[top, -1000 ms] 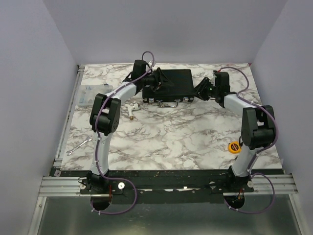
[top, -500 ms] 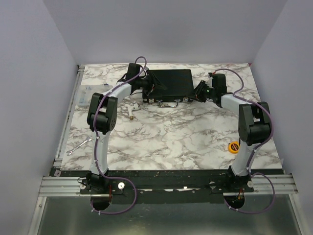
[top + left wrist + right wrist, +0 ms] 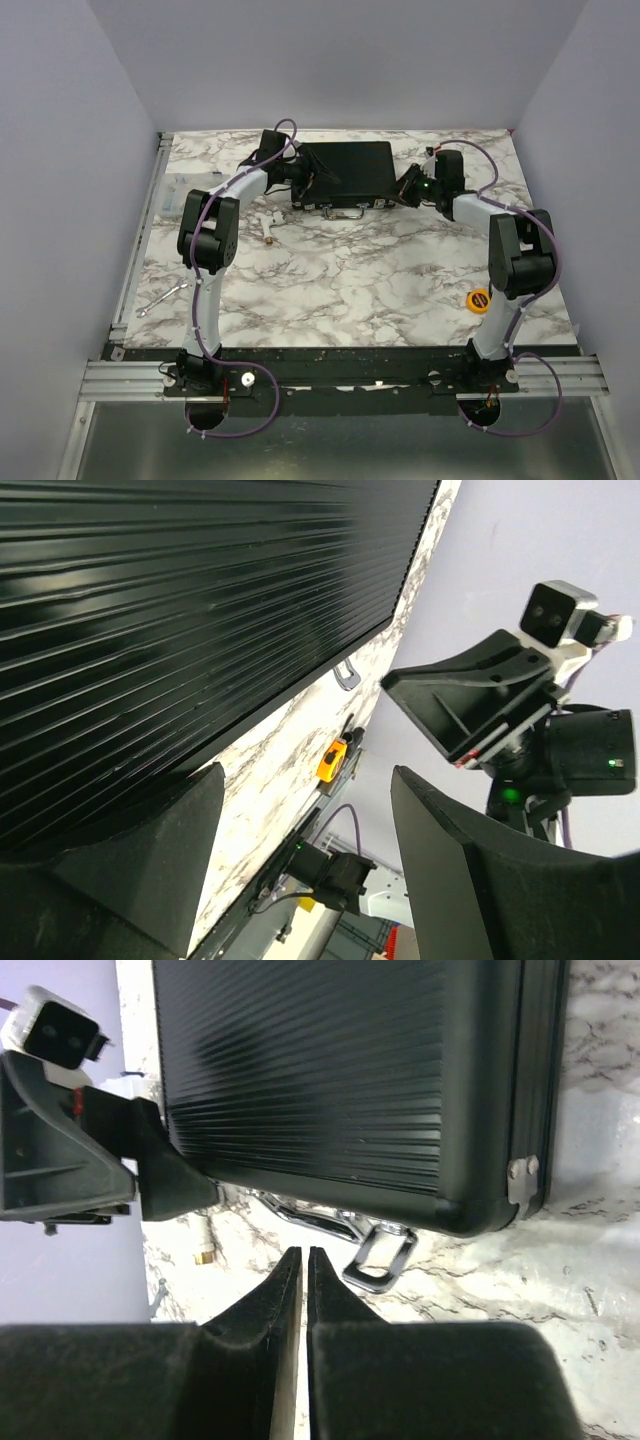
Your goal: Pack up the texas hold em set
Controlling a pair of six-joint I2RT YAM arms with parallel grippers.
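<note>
I read this as the closing stage: the briefcase point(image 3: 345, 172) lies shut at the far middle of the worktop point(image 3: 330, 280), so its contents are hidden (presumably packed). My left gripper point(image 3: 308, 775) is at its left end, fingers spread. My right gripper point(image 3: 304, 1252) is near its right corner, fingers pressed together. Next I'd secure the front edge by the handle point(image 3: 372, 1252).

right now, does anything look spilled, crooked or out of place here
Nothing stands out. The black briefcase lies shut and flat on the table, with no chips or cards loose around it. A tape measure, a small metal tool and a white fitting lie apart from it.
</note>
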